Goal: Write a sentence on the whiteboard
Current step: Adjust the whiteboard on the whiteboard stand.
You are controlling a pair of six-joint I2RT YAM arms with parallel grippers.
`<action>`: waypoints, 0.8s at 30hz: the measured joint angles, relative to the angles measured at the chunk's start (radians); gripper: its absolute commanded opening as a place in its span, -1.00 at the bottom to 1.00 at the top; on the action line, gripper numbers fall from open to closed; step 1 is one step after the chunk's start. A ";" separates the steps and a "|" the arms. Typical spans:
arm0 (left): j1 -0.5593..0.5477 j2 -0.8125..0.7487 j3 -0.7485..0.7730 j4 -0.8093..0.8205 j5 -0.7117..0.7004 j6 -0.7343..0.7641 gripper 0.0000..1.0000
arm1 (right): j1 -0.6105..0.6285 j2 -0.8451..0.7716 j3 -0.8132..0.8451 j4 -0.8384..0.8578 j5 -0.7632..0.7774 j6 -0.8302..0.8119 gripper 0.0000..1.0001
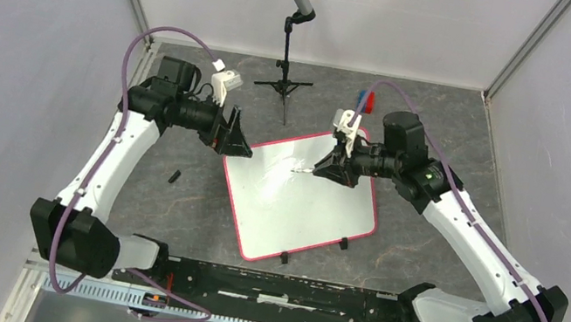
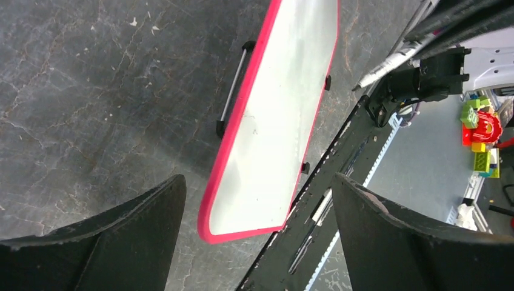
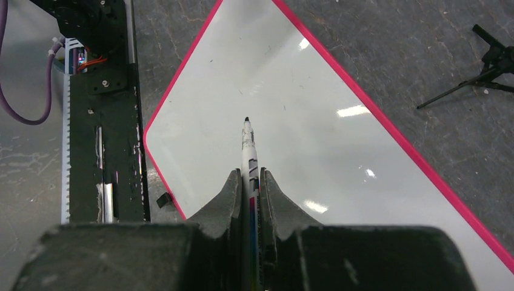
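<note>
Marker (image 3: 249,151) is what I'd watch: the right gripper (image 3: 250,176) is clamped tight on its barrel, black tip poking out ahead of the jaws. Just beyond that tip lies the whiteboard (image 3: 303,91), flat on the table (image 1: 182,223) and skewed corner-on, with no sentence on it yet. Whether the tip touches, I can't tell. The left gripper (image 1: 234,141), spread wide and empty, hangs by the board's left-hand corner. To my eye the right arm is the one placed to write.

White-shelled left arm (image 1: 106,160) and right arm (image 1: 478,246), black joint housings; thin purple cable (image 1: 129,67) looped along each; matte-black wedge-shaped fingers (image 2: 121,239); black slotted base rail (image 1: 286,288) at six o'clock.
</note>
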 measured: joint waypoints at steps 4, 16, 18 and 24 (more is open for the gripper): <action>-0.008 0.051 0.003 -0.012 -0.003 0.000 0.60 | 0.031 0.015 0.003 0.018 0.014 0.000 -1.00; -0.078 0.212 0.043 -0.027 0.018 0.016 -0.47 | 0.068 0.022 0.018 0.032 0.037 0.000 -1.00; -0.084 0.231 0.050 -0.029 0.029 0.020 -0.60 | 0.068 0.022 0.018 0.032 0.038 0.000 -1.00; -0.109 0.257 0.079 -0.041 0.121 0.035 -0.92 | 0.072 0.014 0.018 0.029 0.040 -0.004 -1.00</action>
